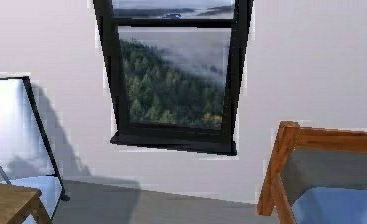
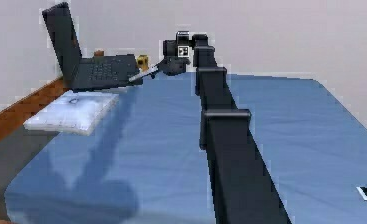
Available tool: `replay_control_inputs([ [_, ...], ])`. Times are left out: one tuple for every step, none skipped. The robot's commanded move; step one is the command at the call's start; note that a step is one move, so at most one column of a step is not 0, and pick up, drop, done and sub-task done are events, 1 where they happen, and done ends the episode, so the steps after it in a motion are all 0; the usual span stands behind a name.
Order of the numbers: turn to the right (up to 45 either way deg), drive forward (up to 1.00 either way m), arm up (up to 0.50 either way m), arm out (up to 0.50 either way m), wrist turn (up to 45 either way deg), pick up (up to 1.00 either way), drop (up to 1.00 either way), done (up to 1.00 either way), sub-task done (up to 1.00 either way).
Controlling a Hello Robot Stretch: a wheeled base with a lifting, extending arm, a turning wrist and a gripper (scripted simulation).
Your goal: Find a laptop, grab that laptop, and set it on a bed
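Note:
A dark laptop [image 2: 91, 62] with its lid raised hangs at the far end of my gripper [image 2: 146, 70], clear of the bed below, so the gripper holds it. The arm [image 2: 226, 130] stretches out over a bed [image 2: 291, 120] covered in a blue sheet. Under the laptop lies a pale blue pillow [image 2: 75, 112] at the bed's left end, close to the wall.
A wooden bed frame [image 2: 11, 118] edges the arm side view's left. A small white flat thing [image 2: 363, 192] lies on the sheet at bottom right. The forward view has a dark-framed window [image 1: 174, 75], a leaning mirror [image 1: 19, 125], a wooden table corner [image 1: 13, 206] and the bed's wooden frame [image 1: 316, 175].

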Motion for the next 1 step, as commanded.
replay_control_inputs([
  [0.0,0.00,0.00,0.00,27.0,0.00,0.00,0.00,0.00],
])
